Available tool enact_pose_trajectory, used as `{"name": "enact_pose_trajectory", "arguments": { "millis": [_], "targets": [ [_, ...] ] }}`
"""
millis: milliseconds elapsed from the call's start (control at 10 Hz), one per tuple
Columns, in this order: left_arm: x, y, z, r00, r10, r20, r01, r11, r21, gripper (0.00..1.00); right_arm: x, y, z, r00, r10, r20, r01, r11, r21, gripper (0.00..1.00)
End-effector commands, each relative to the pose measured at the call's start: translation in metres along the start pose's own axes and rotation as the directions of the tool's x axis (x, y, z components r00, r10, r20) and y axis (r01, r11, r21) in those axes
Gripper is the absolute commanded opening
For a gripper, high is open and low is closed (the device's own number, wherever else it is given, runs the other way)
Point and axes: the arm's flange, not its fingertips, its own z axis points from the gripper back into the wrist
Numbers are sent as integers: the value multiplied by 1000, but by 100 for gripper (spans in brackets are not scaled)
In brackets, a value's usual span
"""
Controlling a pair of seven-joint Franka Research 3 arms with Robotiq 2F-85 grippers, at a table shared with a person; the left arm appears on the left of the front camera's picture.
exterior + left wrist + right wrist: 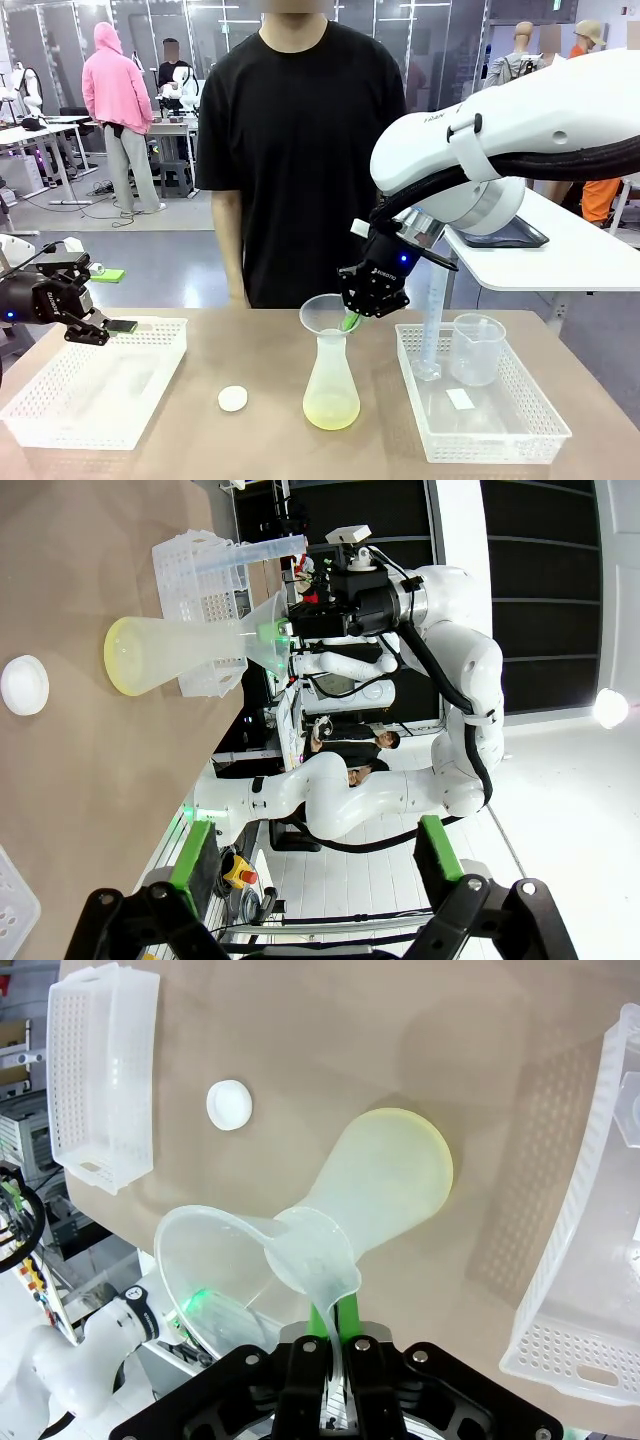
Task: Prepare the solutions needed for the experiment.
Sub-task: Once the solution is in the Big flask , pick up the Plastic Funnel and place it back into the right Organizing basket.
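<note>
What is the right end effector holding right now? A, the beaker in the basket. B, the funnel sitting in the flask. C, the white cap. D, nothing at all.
B: the right end effector is shut on the rim of the funnel, which stands in the flask.

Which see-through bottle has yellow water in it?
The cone-shaped flask in the middle of the table, with the funnel in its neck. It holds yellow-green liquid at the bottom; the beaker and tall cylinder in the basket look clear.

Right gripper [350, 320] points down, fingers pinched together; left gripper [112, 300] held level, fingers spread wide
</note>
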Motion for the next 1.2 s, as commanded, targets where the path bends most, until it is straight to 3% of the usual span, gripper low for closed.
{"name": "enact_pose_trajectory", "arguments": {
  "millis": [0,400,1100],
  "targets": [
    [0,-2,0,1000,5,-1,-5,1000,-2,100,0,1,1,1000,11,1,-11,1000,1,0],
    [0,-2,0,1000,5,-1,-5,1000,-2,100,0,0,1,1000,2,1,-2,1000,0,3],
    [0,-2,0,1000,5,-1,-5,1000,-2,100,-13,19,35,996,28,87,-30,999,15,3]
  ]
}}
